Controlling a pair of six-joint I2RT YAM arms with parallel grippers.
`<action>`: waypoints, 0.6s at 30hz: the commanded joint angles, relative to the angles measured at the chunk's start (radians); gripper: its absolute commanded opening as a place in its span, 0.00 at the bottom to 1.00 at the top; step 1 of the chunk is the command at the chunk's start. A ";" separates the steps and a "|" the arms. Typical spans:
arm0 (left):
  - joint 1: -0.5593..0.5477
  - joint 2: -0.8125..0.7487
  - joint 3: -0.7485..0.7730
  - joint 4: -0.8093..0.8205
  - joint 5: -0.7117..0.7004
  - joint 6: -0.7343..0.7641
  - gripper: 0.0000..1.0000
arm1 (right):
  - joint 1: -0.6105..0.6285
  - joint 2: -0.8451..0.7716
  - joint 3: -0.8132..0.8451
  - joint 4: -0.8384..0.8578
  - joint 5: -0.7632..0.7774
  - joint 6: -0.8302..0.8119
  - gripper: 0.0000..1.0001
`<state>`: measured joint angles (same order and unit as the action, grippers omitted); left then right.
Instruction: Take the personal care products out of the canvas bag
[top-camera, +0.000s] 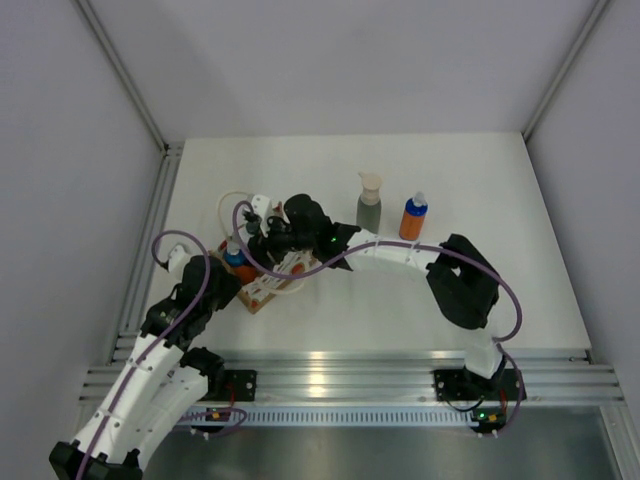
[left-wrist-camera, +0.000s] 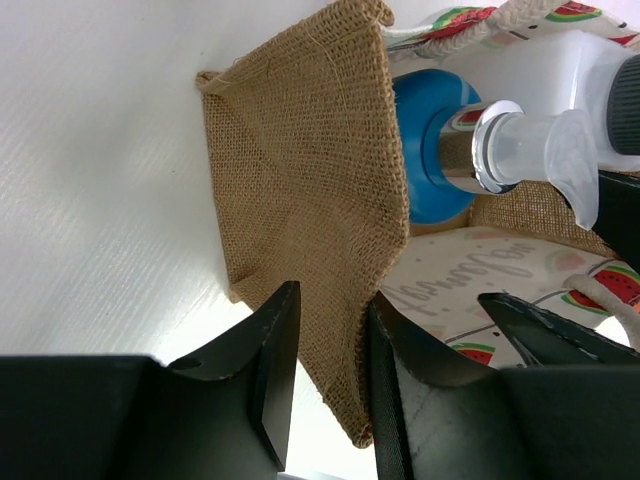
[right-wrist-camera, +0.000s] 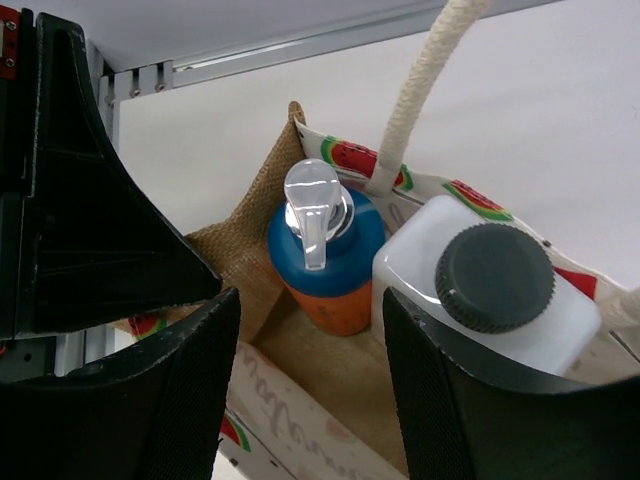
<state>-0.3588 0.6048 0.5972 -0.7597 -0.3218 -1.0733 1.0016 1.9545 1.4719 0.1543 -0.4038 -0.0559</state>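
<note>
We count grey pump bottle (top-camera: 369, 208), orange blue-capped bottle (top-camera: 413, 218) out; orange twin (right-wrist-camera: 325, 260), white dark-capped bottle (right-wrist-camera: 490, 290) remain in tan burlap tote (left-wrist-camera: 300, 180); left gripper (left-wrist-camera: 335, 340) pinches its wall, right gripper (right-wrist-camera: 305, 310) spread.

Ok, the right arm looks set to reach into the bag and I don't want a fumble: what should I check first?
1. Right gripper open: ok.
2. Targets upright in the canvas bag: ok, an orange bottle and a white bottle stand side by side.
3. Finger room between them: cannot tell.
4. Left gripper clamped on the bag wall: cannot tell; burlap lies between its jaws, a gap showing.
5. Removed bottles away from the bag: ok, grey bottle and second orange bottle stand well apart from it.
</note>
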 joint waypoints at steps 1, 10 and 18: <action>0.004 0.001 -0.023 0.002 -0.040 -0.025 0.35 | 0.025 0.030 0.079 0.110 -0.073 -0.032 0.58; 0.004 -0.019 -0.017 0.002 -0.056 -0.037 0.34 | 0.031 0.116 0.156 0.122 -0.058 -0.050 0.62; 0.004 -0.004 -0.022 0.003 -0.062 -0.037 0.34 | 0.032 0.175 0.214 0.100 -0.030 -0.070 0.64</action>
<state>-0.3588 0.5938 0.5865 -0.7593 -0.3515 -1.1027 1.0195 2.1006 1.6176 0.1951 -0.4469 -0.0910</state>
